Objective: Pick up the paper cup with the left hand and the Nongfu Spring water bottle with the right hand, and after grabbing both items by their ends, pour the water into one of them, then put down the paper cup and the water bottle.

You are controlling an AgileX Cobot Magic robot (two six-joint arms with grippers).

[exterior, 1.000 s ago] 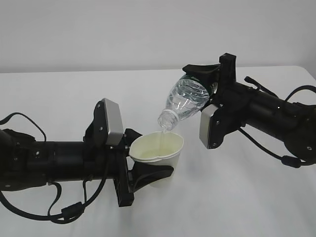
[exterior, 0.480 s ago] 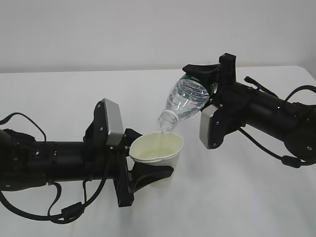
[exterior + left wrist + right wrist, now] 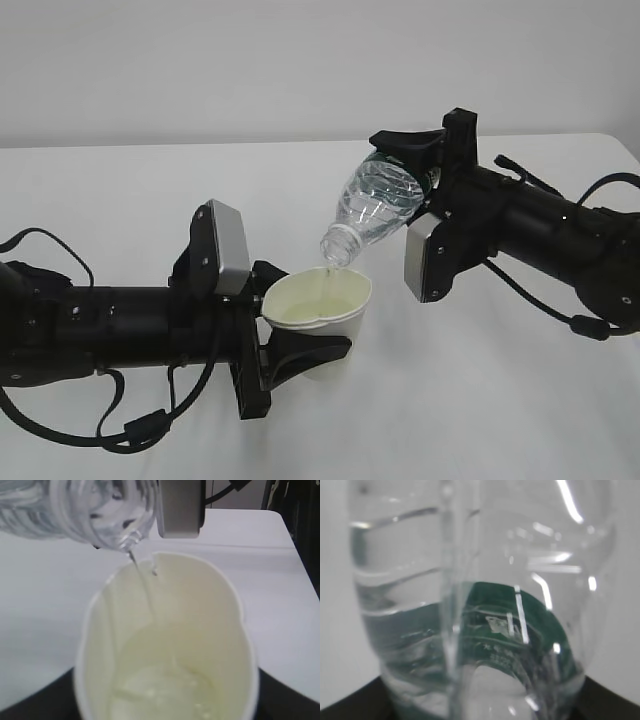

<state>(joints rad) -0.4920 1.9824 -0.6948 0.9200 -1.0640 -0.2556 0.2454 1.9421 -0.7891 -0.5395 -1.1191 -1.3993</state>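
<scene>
- right hand [image 3: 415, 175] gripping the tilted Nongfu Spring water bottle [image 3: 372, 207], left hand [image 3: 285, 345] holding the paper cup [image 3: 318, 310]
- water [image 3: 145, 590] streaming in, pour underway; setting both down remains

Glossy ribbed clear plastic bottle [image 3: 372, 205]; seemingly matt paper cup [image 3: 318, 305]

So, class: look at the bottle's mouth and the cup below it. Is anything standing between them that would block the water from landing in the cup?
Nothing visible. The bottle is tilted mouth-down just above the cup, and a thin stream of water falls straight through the open gap into the cup's open top.
</scene>
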